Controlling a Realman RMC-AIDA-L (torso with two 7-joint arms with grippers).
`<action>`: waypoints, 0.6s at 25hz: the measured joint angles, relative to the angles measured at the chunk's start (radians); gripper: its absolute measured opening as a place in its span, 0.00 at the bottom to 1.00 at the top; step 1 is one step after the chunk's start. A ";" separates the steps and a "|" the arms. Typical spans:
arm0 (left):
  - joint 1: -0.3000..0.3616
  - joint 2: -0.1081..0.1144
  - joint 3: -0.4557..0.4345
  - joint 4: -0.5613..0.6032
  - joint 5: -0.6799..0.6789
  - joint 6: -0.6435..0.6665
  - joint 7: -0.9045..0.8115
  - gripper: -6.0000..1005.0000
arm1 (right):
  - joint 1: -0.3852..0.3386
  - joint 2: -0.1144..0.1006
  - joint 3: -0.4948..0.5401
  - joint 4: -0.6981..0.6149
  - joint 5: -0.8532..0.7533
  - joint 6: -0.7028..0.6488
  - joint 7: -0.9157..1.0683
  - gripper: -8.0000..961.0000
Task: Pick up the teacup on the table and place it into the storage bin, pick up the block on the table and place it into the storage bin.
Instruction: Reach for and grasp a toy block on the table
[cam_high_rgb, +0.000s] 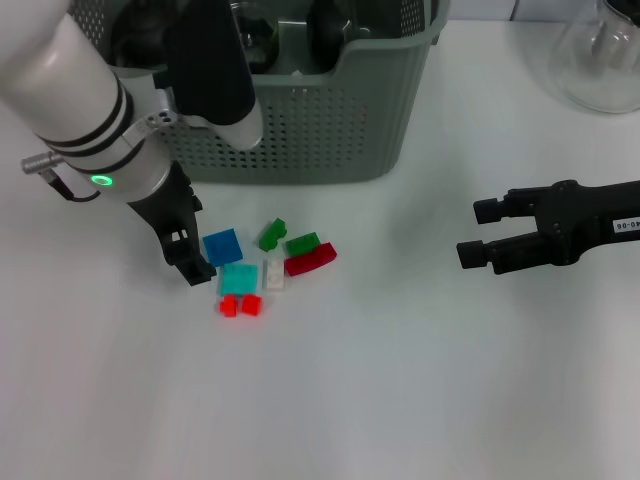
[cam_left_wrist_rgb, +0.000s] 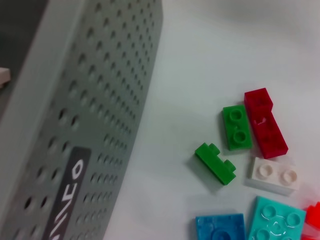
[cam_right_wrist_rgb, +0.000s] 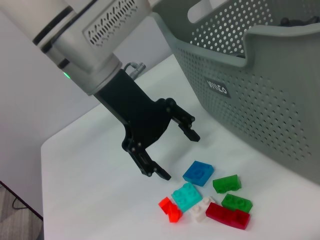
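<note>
On the white tabletop (cam_high_rgb: 400, 400), the grey-green storage bin (cam_high_rgb: 330, 130) stands at the far side, its perforated front wall facing the robot and dark rounded items lying inside it. In front of the bin lies a small cluster of toy blocks: a blue block (cam_high_rgb: 222, 246), a teal block (cam_high_rgb: 238, 279), a white block (cam_high_rgb: 273, 273), two green blocks (cam_high_rgb: 272, 235) (cam_high_rgb: 302, 243), a dark red block (cam_high_rgb: 311, 259) and two small bright red blocks (cam_high_rgb: 240, 305).

The left gripper (cam_high_rgb: 190, 245) hangs low just beside the blue block, on the robot's left of the cluster. Its black fingers (cam_right_wrist_rgb: 150, 167) are spread apart and hold nothing; the right wrist view shows them clear of the blocks. A green light glows on the wrist above it.

The right gripper (cam_high_rgb: 480, 232) hovers over the bare tabletop well to the robot's right of the blocks, fingers apart and empty.

A clear glass flask (cam_high_rgb: 600, 60) stands at the far right corner, apart from the bin. The bin's black label (cam_left_wrist_rgb: 65, 200) with white marks shows in the left wrist view.
</note>
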 joint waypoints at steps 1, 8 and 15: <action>-0.004 0.000 0.004 -0.009 0.000 -0.004 0.000 0.87 | 0.000 0.000 0.000 0.000 0.000 0.000 0.000 0.99; -0.012 0.000 0.025 -0.033 0.001 -0.034 0.008 0.87 | -0.002 0.000 0.000 0.003 0.000 0.000 -0.001 0.99; -0.029 0.002 0.039 -0.084 0.004 -0.068 0.009 0.87 | 0.000 0.000 0.000 0.010 0.000 0.000 -0.002 0.98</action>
